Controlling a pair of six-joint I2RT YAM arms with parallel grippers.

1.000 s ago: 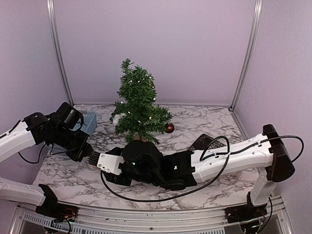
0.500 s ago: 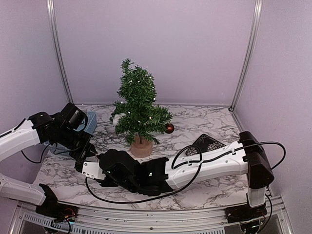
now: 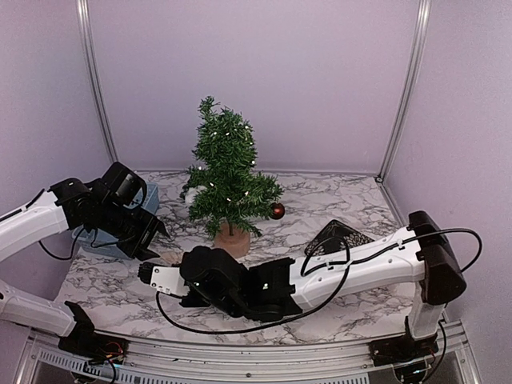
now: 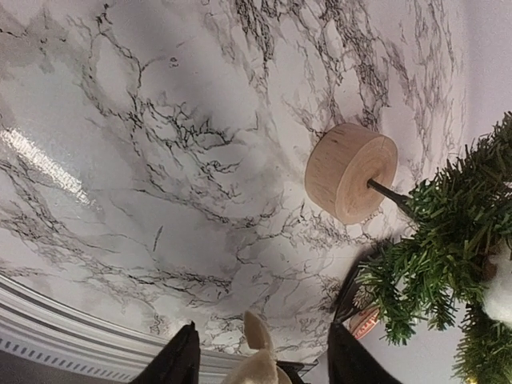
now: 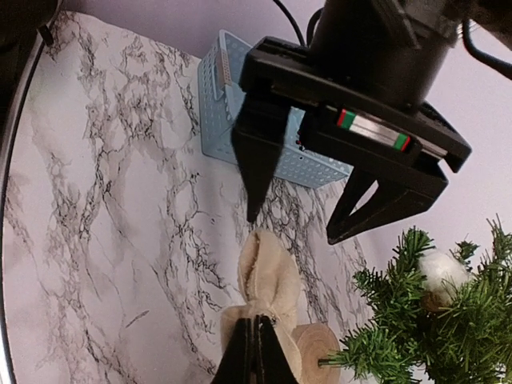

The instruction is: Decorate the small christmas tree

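left gripper [image 5: 292,228]: open astride tip of beige ornament [image 5: 268,276], apparently cloth | right gripper [image 5: 254,336]: closed on it | risk: thin pinch slips; ornament snags left fingers [image 5: 256,168] at parting

Dk-green tree [image 3: 226,172], tan base [image 4: 352,171], blk-veined wht table [image 3: 344,204], lt-blue basket [image 5: 214,104], red bauble [image 3: 278,210], beige ornament [image 5: 268,276]

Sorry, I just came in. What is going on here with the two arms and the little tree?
The right pincer is shut on one end of a beige ornament, well above the table. The left pincer is open at the ornament's other end and does not grip it, so this looks like a hand-over between the arms. The tree stands upright just beyond them, with a red ball hanging on a low branch.
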